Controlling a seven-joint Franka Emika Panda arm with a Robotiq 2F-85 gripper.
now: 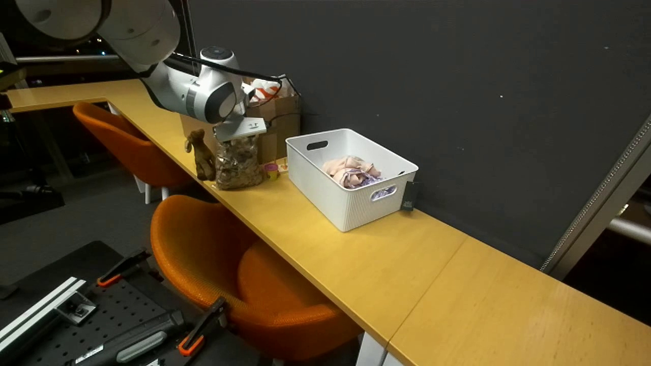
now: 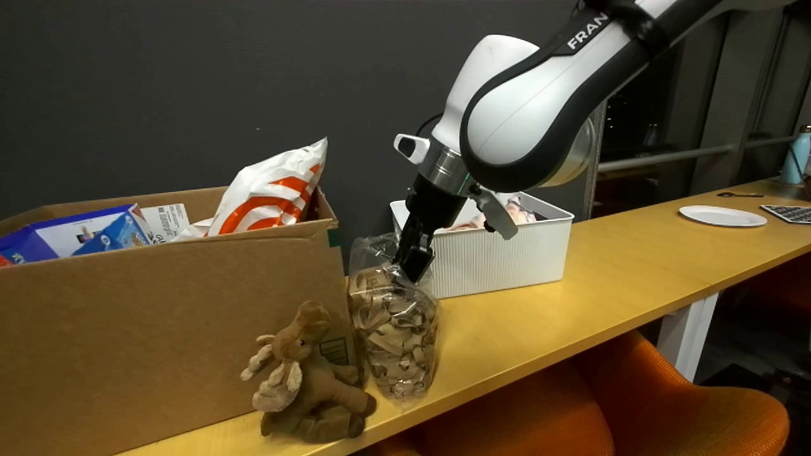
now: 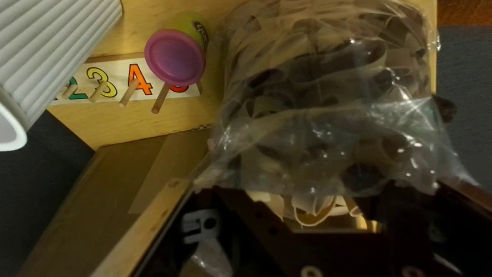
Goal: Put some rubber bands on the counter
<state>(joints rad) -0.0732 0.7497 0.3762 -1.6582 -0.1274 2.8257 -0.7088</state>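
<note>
The tan rubber bands (image 2: 399,345) fill a clear plastic bag (image 1: 238,165) that stands upright on the yellow-tan counter (image 1: 366,264). The counter also shows in an exterior view (image 2: 526,329). My gripper (image 2: 413,256) points down into the bag's open mouth. In the wrist view the two dark fingers of the gripper (image 3: 323,202) are apart, with loose band loops (image 3: 313,215) showing between and below them. The plastic film covers part of the fingertips. No band is seen pinched between the fingers.
A cardboard box (image 2: 171,342) and a brown plush moose (image 2: 317,380) stand beside the bag. A white bin (image 1: 325,190) with pinkish cloth, a purple-lidded tub (image 3: 175,57) and a numbered peg board (image 3: 115,82) are near. Orange chairs (image 1: 203,249) stand along the counter's edge.
</note>
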